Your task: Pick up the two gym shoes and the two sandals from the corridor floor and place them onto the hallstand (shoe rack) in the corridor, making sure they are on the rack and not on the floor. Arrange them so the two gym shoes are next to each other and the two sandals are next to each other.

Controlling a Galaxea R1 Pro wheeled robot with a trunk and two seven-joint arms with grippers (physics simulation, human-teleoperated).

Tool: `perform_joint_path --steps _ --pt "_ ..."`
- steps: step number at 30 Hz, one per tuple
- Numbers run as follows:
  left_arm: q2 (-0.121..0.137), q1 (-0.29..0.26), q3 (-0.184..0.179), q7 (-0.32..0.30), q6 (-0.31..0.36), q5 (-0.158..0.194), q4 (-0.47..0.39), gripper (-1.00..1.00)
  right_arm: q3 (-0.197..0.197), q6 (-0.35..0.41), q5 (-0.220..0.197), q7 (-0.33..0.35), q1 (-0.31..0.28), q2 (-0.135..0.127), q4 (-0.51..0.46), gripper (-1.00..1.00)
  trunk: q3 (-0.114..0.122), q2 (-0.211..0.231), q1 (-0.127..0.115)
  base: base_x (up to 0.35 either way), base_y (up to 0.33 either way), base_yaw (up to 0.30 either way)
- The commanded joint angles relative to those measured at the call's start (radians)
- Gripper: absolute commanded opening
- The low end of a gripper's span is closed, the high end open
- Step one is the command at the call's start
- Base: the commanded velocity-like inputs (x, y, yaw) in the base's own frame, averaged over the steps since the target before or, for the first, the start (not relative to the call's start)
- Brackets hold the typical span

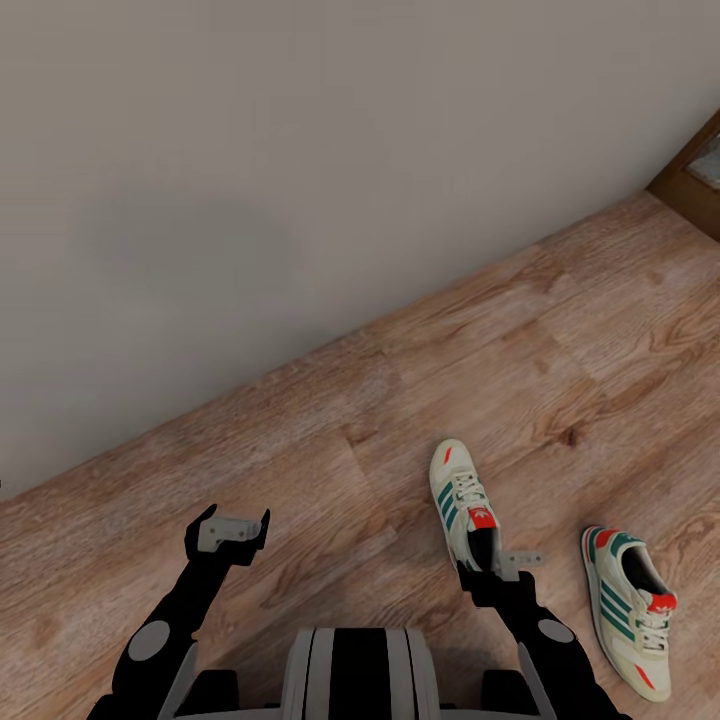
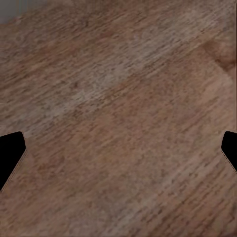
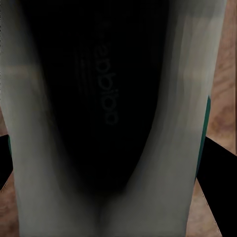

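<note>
So the robot's looking down at a wood-plank floor [image 1: 560, 330] that runs up to a plain pale wall [image 1: 300, 150], with a bit of brown wooden trim [image 1: 690, 175] peeking in at the far right corner. Two sneakers are on the floor, both cream with green stripes and red bits. The nearer-to-centre sneaker [image 1: 462, 500] lies with its toe pointing away toward the wall, and the right pincer [image 1: 497, 572] is down right at its heel end, the arm coming in from below. In the right wrist view you're staring straight into that shoe's dark opening [image 3: 106, 98], with the pale sides of the collar on both sides and a black fingertip [image 3: 217, 158] out on either side of it, so the fingers straddle the shoe, but I honestly can't tell if they're actually squeezing it or just around it. The other sneaker [image 1: 630, 610] sits well apart to the right, toe pointing back toward the robot. The left pincer [image 1: 228, 528] hangs over bare floor with its fingers spread wide, nothing between them; the left wrist view just has wood grain [image 2: 118, 118] with one dark fingertip [image 2: 10, 150] at each edge.
</note>
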Motion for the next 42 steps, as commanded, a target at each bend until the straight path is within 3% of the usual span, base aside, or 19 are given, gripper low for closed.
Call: perform_joint_path --steps 1,32,42 --pt "0.001 0.000 -0.001 0.000 0.006 -0.002 -0.002 1.00 0.000 0.006 0.000 0.000 0.000 0.000 -0.001 -1.00 0.004 0.000 -0.001 0.000 0.000 0.000" --pt "0.001 0.000 -0.001 0.000 0.005 -0.002 -0.003 1.00 0.000 0.005 0.000 0.000 0.000 0.000 -0.002 -1.00 0.174 0.007 -0.015 0.000 0.000 0.000" --pt "0.001 0.000 -0.001 0.000 0.005 -0.002 -0.003 1.00 0.000 0.005 0.000 0.000 0.000 0.000 -0.002 -1.00 0.190 0.007 -0.015 0.000 0.000 0.000"
